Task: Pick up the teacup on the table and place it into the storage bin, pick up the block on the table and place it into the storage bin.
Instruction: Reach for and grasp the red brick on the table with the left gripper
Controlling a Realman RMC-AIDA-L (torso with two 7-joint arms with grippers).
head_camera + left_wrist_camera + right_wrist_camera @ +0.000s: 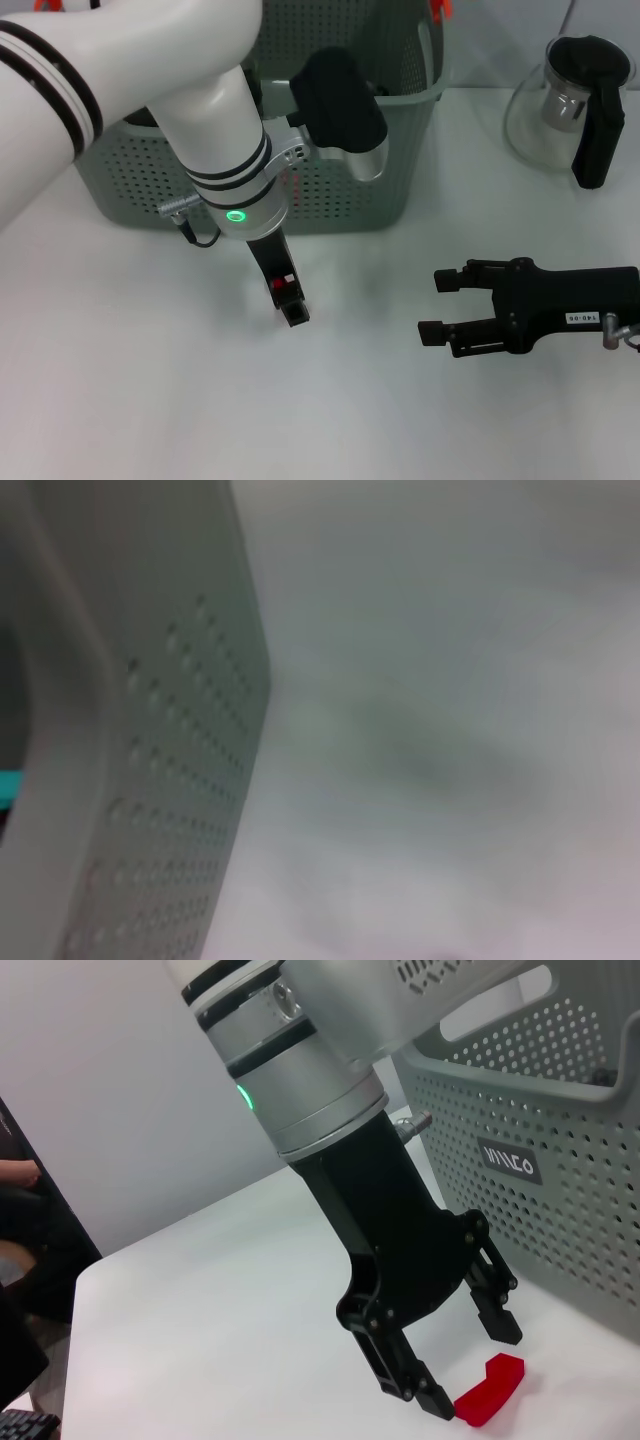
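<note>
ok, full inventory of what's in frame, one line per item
storage bin: 1, grey-green perforated, back of the table behind the left arm; black label with white letters on its wall
block: 1, red, on the table in front of the bin, between the left gripper's jaws
glass teapot: 1, clear with black handle and lid, far right of the table
table: 1, white
teacup: none visible on the table; bin contents are mostly hidden by the left arm
left gripper: 1, black, pointing down, jaws closed on the block
right gripper: 1, black, low over the table's right side, jaws open, holding nothing
</note>
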